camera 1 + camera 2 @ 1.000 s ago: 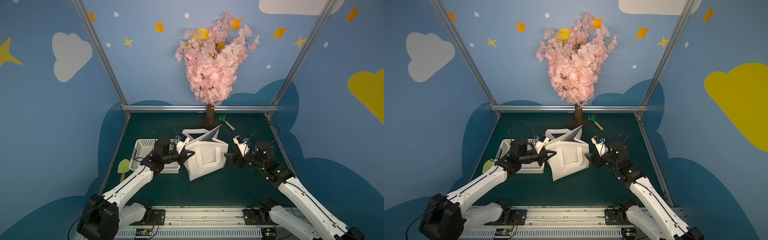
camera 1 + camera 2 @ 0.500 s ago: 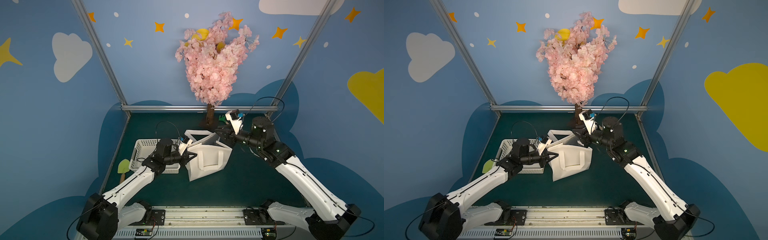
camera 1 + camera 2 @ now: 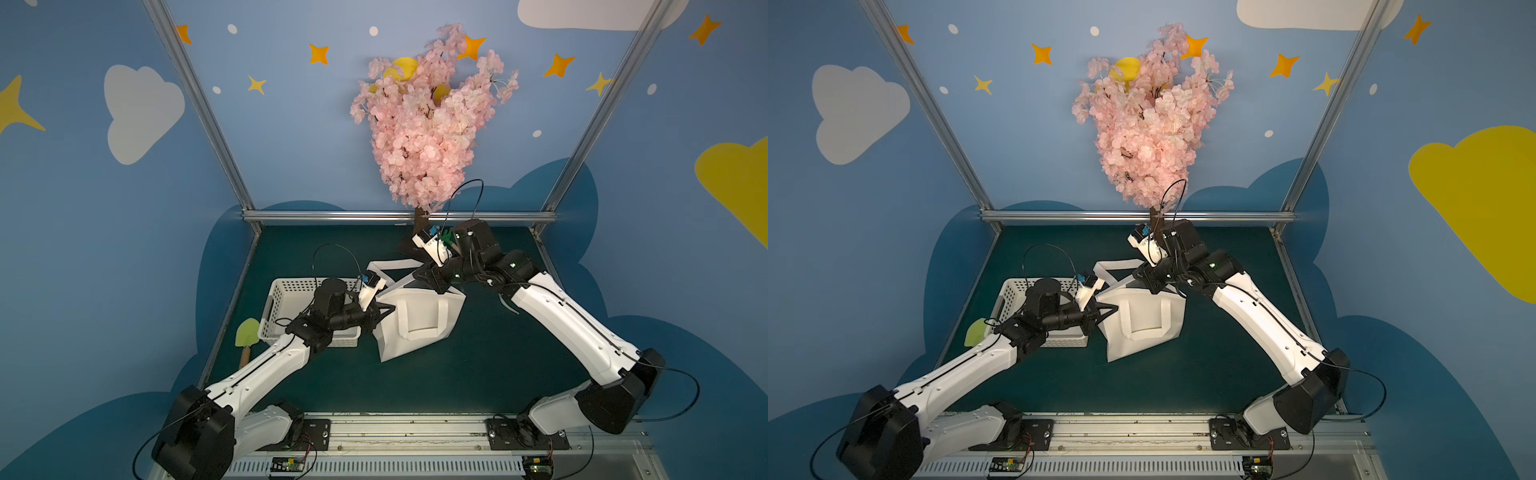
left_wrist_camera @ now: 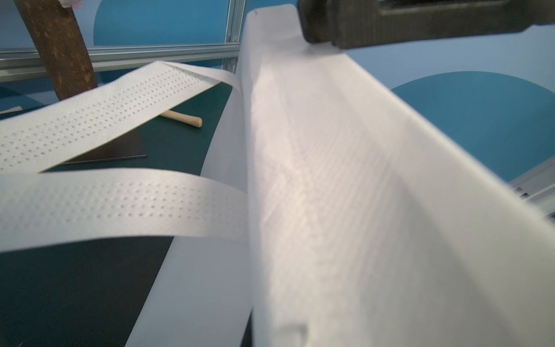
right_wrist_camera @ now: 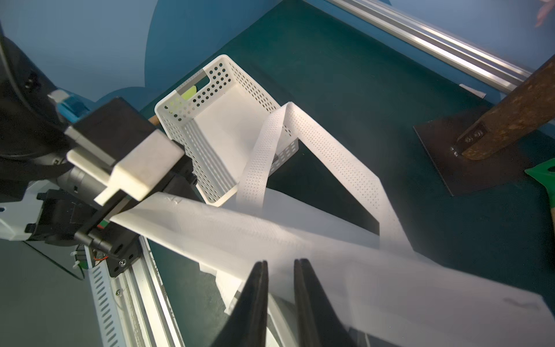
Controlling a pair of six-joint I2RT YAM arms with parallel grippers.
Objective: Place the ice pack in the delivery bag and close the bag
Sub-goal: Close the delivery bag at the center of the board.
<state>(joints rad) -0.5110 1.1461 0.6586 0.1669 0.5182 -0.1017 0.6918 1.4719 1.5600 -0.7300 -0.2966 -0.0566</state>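
Delivery bag [image 3: 419, 328] on desk [image 3: 498, 374], frame centre; interior not visible. Left gripper [image 3: 384, 309]: jaws clamped on the bag's left rim. White perforated basket [image 3: 286, 291] just left of the bag. Right gripper [image 5: 280, 264]: jaws narrowly apart at the bag's upper rim; grip unclear.

The delivery bag [image 3: 419, 311], a boxy white fabric tote, is seen mid-worktop [image 3: 478, 374], standing upright so that one broad side is turned to the near edge. The near strap loop [image 3: 400, 316] is laid flat on that side; the far strap loop [image 3: 395, 264] is spread toward the far edge
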